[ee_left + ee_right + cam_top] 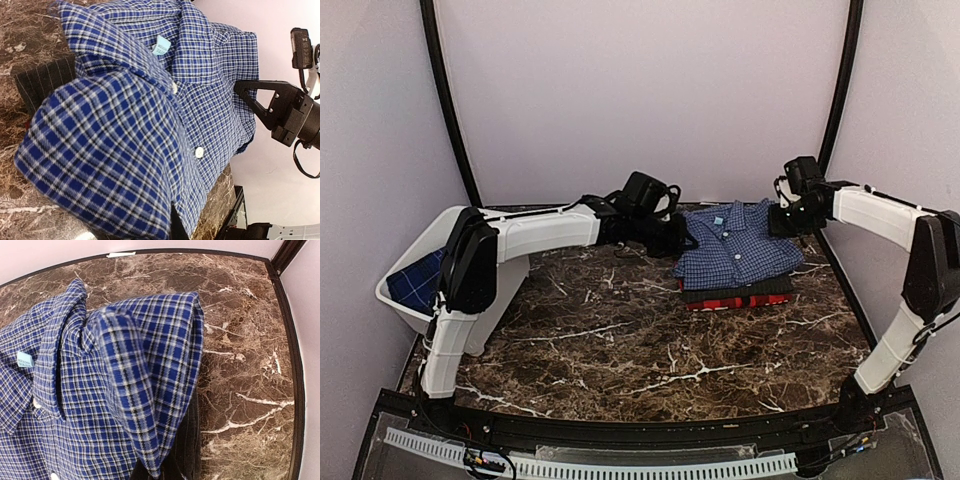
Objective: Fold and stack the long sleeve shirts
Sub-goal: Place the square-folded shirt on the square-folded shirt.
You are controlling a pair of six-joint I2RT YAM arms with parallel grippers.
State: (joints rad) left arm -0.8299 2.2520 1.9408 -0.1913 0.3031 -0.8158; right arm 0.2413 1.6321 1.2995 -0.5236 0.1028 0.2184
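Left claw [675, 238]: pressed together, pinching the left edge of the blue shirt [735, 250] (fingers are buried under cloth in its wrist view; the fold bulges right up at the lens). Right claw [782, 220]: also pressed together, on the shirt's right shoulder edge, with a fold standing up in front of its camera. The blue shirt lies between the two claws, collar on the far side, label [161, 46] showing inside the collar. Directly under it is the black shirt [775, 287], then the red shirt [735, 301] at the bottom, all stacked on the table [620, 350]. Black pinstripe pokes out beside the left claw's fold. The bin [395, 300] sits well off to the left claw's outer side, past its arm, with a blue checked cloth [417, 280] inside.
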